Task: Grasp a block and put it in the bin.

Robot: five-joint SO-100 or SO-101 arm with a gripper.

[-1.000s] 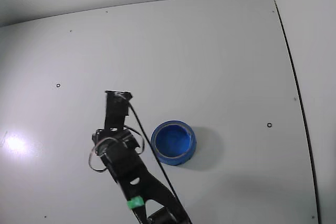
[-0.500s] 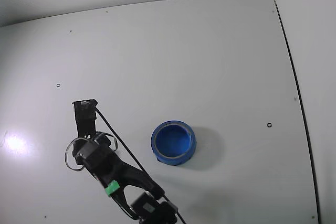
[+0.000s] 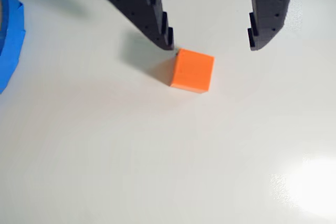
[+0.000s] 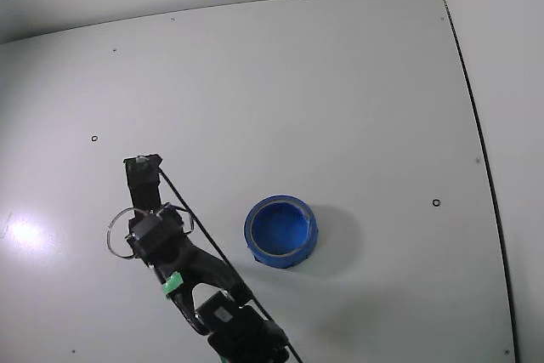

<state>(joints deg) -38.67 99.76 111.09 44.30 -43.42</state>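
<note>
I'm at the approach step: the block is not yet grasped, and nothing is in the bin as far as I can see.

In the wrist view the gripper (image 3: 211,45) comes in from the top edge with its jaws spread wide and empty. The block (image 3: 192,70) looks orange here, and sits on the white desk (image 3: 131,156) a little above centre of the frame. It lies just below the fingertips, closer to the left-hand one, whose tip seems to be touching or nearly touching the cube's upper left corner; the right-hand tip stands well clear. A slice of the bin (image 3: 9,40) shows at the left edge.

In the fixed view the arm (image 4: 170,252) reaches up from the bottom edge into the lower left of the frame, and the bin (image 4: 281,231) sits to its right, just below centre. The block itself is hidden under the arm there.

My judgement for the next move: shift the jaws slightly toward the left of the wrist frame so the cube sits centred between them, drop lower so the tips straddle it, then close. Pressing down as things stand risks the left tip knocking the cube aside.
</note>
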